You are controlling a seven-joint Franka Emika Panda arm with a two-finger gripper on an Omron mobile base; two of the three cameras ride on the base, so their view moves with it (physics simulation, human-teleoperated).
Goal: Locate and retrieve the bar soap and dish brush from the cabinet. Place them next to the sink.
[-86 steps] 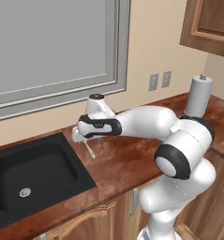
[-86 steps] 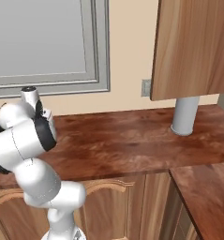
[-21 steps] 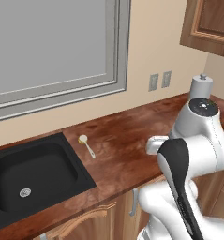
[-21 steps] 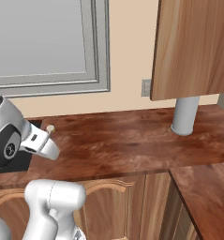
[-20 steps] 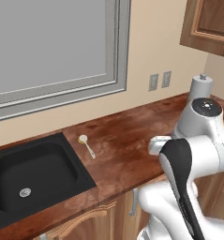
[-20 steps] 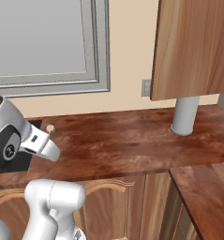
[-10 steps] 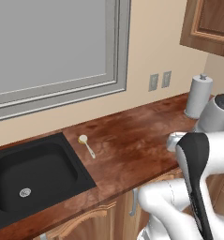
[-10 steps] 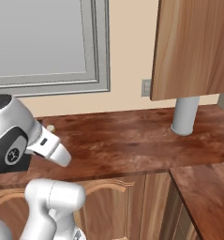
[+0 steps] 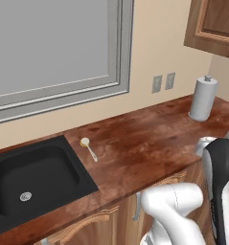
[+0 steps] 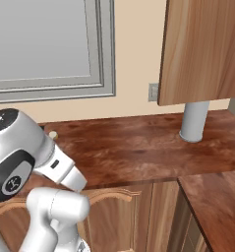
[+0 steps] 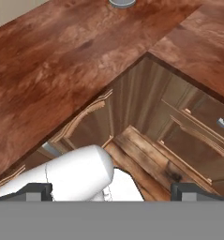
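Brush (image 9: 88, 148) lies on the counter (image 9: 149, 139) beside the sink (image 9: 34, 177), left of frame, while the end effector (image 11: 113, 191), fingers spread and empty, points at the counter's inner corner, cabinet (image 10: 202, 49) upper right.

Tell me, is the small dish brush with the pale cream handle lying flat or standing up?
Lying flat. The small dish brush with the pale cream handle rests lengthwise on the brown wood counter, just beside the black sink.

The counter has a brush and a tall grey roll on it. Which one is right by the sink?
The dish brush, lying flat beside the black sink; the paper towel roll stands far off.
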